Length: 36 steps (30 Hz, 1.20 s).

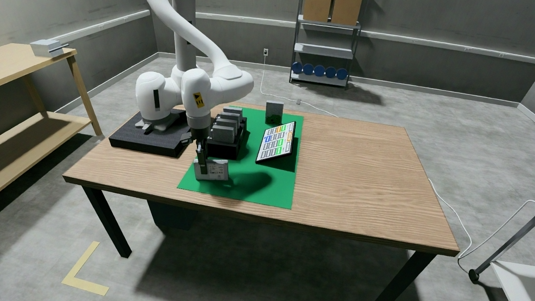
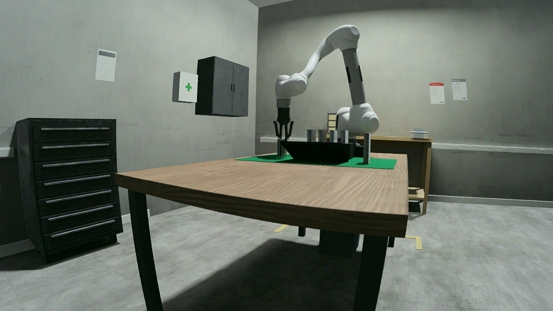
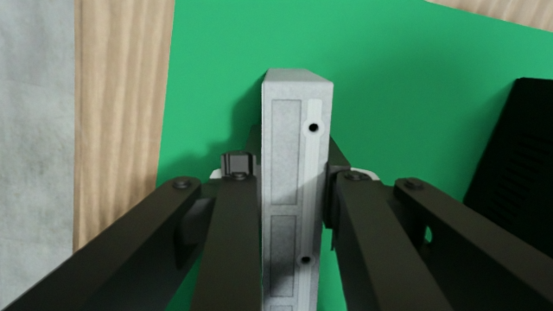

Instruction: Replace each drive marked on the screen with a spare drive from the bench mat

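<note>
My gripper (image 1: 202,168) (image 2: 283,138) (image 3: 287,147) is shut on a grey drive (image 1: 217,171) (image 2: 280,150) (image 3: 285,151). A finger lies against each broad side. The drive stands on a long edge on the green mat (image 1: 273,196) (image 2: 382,164) (image 3: 389,43), near its front left corner. The black dock (image 1: 221,150) (image 3: 510,173) is behind it and holds several upright drives (image 1: 223,133). Another drive (image 1: 274,112) (image 2: 366,148) stands upright at the back of the mat. The tilted screen (image 1: 272,144) shows grey, green, orange and blue tiles; their text is too small to read.
The arm's black base plate (image 1: 146,144) is left of the dock. The wooden table (image 1: 355,168) (image 2: 270,185) surrounds the mat, and its front edge is close to the held drive. In the exterior view, the screen's black back (image 2: 316,150) hides most of the dock.
</note>
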### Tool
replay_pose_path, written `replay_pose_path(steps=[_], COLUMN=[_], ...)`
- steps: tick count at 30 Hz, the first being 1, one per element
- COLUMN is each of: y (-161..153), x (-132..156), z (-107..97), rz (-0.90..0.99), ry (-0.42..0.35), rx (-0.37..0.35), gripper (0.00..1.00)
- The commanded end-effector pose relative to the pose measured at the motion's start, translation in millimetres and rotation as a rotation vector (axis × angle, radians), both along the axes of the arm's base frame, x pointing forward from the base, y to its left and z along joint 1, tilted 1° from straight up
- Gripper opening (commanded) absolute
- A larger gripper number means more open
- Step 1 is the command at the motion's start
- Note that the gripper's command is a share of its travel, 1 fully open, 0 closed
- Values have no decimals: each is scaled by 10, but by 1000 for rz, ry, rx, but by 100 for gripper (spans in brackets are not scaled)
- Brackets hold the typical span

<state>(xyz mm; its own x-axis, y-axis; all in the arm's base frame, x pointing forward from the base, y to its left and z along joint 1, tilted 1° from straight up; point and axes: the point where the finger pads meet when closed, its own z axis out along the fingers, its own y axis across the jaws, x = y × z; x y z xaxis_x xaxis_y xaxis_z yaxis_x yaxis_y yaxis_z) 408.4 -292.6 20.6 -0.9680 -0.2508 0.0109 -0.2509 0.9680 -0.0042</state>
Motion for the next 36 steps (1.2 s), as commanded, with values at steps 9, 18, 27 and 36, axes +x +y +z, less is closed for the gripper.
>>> replay_pose_path(steps=[9, 18, 27, 36], y=[-2, -2, -2, -2], x=[4, 4, 4, 4], z=[14, 22, 22, 22], rz=[0, 0, 0, 0], ry=[-1, -1, -1, -1], rx=[0, 0, 0, 0], gripper=[24, 24, 10, 10])
